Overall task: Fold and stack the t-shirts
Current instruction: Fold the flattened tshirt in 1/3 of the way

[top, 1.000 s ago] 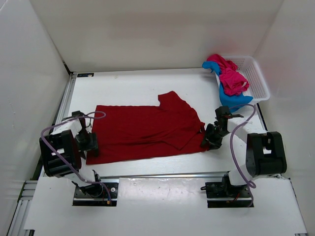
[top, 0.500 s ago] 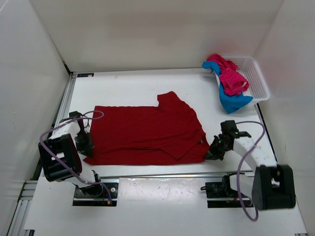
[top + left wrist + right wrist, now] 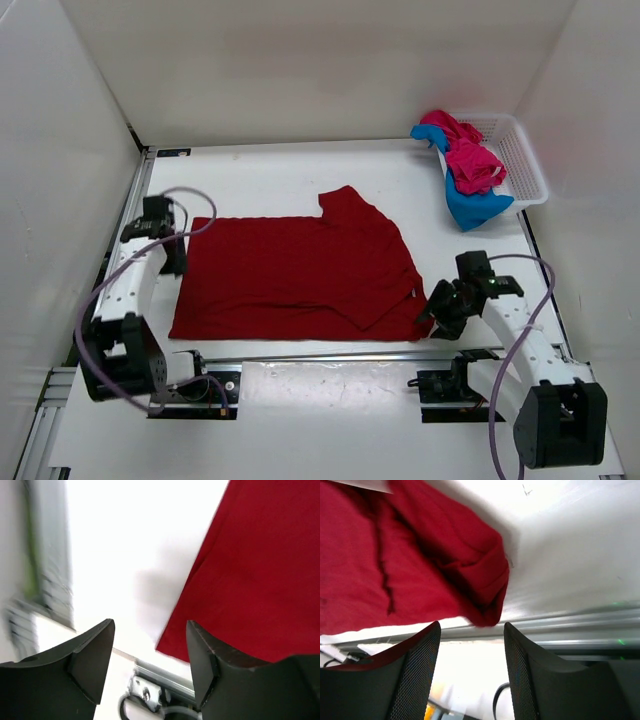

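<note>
On the white surface [image 3: 280,175] in front of you, the dark red t-shirt [image 3: 290,275] lies spread out flat, roughly in the middle. One short sleeve sticks out along its far edge. At its near right corner the cloth is doubled over on itself.

Your left end effector [image 3: 177,262] is at the shirt's left edge, toward the far corner. In the left wrist view the left end effector [image 3: 150,630] is open: its two dark fingers [image 3: 92,650] stand apart with white surface and a corner of the red shirt showing between them. The dark red t-shirt [image 3: 260,580] runs along their right side, just beside them, and you cannot tell whether the right finger touches the fabric.

Your right end effector [image 3: 437,310] sits at the shirt's near right corner, close to the metal rail [image 3: 330,355] along the near edge of the surface. In the right wrist view the right end effector [image 3: 472,627] is open too, and its fingers [image 3: 415,670] grip nothing. The rumpled corner of the dark red t-shirt [image 3: 395,555] lies just ahead of the gap, against the rail [image 3: 560,625].

At the far right corner a white mesh basket [image 3: 530,170] stands well apart from the red shirt. The pink t-shirt [image 3: 468,155] is bunched over the basket's left rim, and the blue t-shirt [image 3: 468,205] lies under it, hanging over the rim onto the surface.
</note>
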Controlling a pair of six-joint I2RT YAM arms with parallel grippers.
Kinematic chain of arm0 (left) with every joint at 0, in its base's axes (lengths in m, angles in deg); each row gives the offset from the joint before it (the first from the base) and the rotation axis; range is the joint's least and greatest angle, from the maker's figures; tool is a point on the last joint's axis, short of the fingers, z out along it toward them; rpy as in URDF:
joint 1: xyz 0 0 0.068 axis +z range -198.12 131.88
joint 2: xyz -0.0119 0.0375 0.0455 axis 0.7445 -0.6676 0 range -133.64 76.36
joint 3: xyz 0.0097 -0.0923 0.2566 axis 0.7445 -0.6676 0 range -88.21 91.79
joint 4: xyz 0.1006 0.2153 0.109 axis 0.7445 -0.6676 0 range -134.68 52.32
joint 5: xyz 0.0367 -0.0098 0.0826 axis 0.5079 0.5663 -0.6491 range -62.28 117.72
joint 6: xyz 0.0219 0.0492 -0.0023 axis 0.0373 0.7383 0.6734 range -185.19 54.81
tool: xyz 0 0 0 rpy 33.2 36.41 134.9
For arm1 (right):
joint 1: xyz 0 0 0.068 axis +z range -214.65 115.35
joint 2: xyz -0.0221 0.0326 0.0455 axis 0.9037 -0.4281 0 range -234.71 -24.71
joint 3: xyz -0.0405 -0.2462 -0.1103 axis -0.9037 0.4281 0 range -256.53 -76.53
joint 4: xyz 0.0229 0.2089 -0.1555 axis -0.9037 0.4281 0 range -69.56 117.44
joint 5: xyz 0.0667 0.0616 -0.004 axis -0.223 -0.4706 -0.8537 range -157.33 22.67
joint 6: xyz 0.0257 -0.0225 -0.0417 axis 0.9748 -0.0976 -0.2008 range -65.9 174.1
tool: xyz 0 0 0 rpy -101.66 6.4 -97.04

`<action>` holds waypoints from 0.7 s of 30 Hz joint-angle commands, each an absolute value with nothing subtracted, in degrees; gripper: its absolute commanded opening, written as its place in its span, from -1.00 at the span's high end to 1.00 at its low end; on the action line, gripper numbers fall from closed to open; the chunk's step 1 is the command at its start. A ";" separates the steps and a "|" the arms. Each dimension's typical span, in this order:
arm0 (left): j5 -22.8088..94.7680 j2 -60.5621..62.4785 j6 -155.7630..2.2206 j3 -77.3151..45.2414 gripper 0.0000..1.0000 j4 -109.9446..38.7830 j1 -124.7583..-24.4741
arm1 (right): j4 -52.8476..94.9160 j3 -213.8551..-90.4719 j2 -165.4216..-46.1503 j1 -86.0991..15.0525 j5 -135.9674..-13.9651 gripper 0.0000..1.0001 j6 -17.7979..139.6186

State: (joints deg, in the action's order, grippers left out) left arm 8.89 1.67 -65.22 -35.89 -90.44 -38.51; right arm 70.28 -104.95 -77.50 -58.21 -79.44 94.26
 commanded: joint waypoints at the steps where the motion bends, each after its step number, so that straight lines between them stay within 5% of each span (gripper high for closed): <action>1: 3.37 7.72 -65.19 -25.56 -0.36 -85.67 -46.59 | 75.27 -114.04 -77.35 -58.41 -74.80 -0.17 90.24; 7: 1.09 2.82 -65.19 -15.53 -0.32 -85.67 -85.16 | 71.70 -127.93 -87.44 -58.41 -78.99 0.05 81.53; 10: 3.89 -5.94 -65.19 -11.50 -0.29 -85.67 -100.87 | 69.49 -132.32 -96.32 -58.41 -83.15 0.34 78.98; 17: 8.12 -20.75 -65.19 -2.25 -0.23 -85.67 -110.61 | 68.78 -131.29 -100.40 -58.41 -82.10 0.47 79.67; 19: 9.43 -20.23 -65.19 -2.25 -0.23 -87.33 -107.90 | 70.88 -129.80 -98.46 -58.41 -79.12 0.34 81.16; 21: 11.88 -16.20 -65.19 -5.75 -0.26 -90.23 -105.09 | 72.20 -125.94 -95.12 -58.41 -78.58 -0.26 82.39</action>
